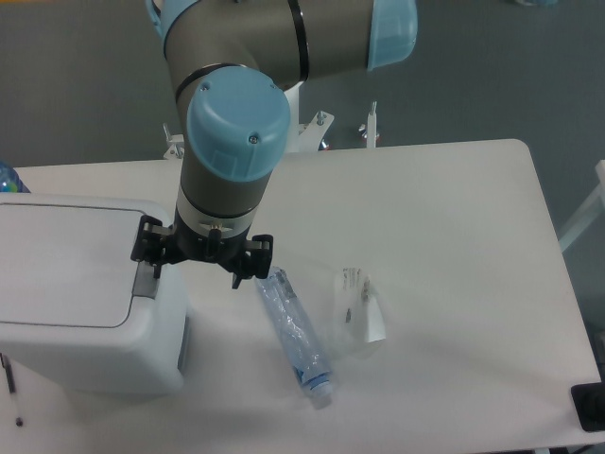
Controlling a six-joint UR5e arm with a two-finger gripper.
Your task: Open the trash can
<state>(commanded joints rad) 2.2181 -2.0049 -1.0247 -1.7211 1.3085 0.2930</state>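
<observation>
The trash can point(85, 350) is a big white boxy bin at the table's left edge, with its flat lid point(61, 260) lying down shut. Its grey push tab point(144, 282) sits at the lid's right edge. My gripper point(197, 272) hangs straight down beside the bin's right side, in plain view below the arm's blue wrist cap. Its black fingers point(149, 248) show spread apart on either side of the wrist, the left one just over the grey tab. Nothing is held between them.
A crushed clear plastic bottle point(295, 336) lies on the table just right of the gripper. A clear plastic cup point(359, 317) lies beside it. A black object point(588, 409) sits at the table's front right corner. Metal brackets point(369, 128) stand at the back edge.
</observation>
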